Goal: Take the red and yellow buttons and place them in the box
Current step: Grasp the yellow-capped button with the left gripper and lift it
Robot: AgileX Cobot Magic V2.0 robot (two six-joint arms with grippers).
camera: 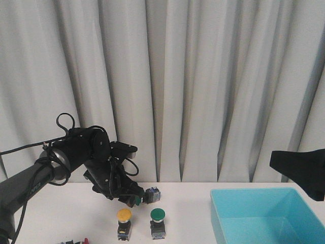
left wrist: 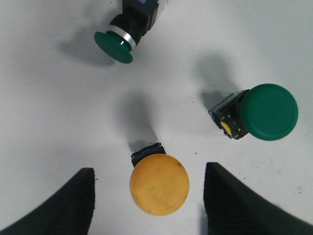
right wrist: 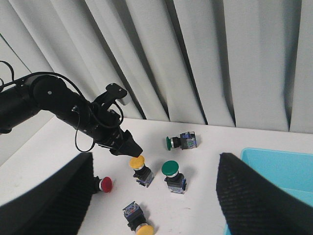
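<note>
Left gripper (left wrist: pixel 149 205) open above the yellow button (left wrist: pixel 159 184): light, rigid, slick dome; grip the blocky body.

two yellow buttons (right wrist: pixel 137 163), two green buttons (right wrist: pixel 169 168), one red button (right wrist: pixel 105 184), one box (right wrist: pixel 274 169).

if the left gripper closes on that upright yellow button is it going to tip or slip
The yellow button stands on a narrow dark body under a wider domed cap, so it looks top-heavy and could tip if nudged off-centre. The cap looks smooth and rounded, so fingers may slide; gripping the blocky body seems safer. It looks rigid.
</note>
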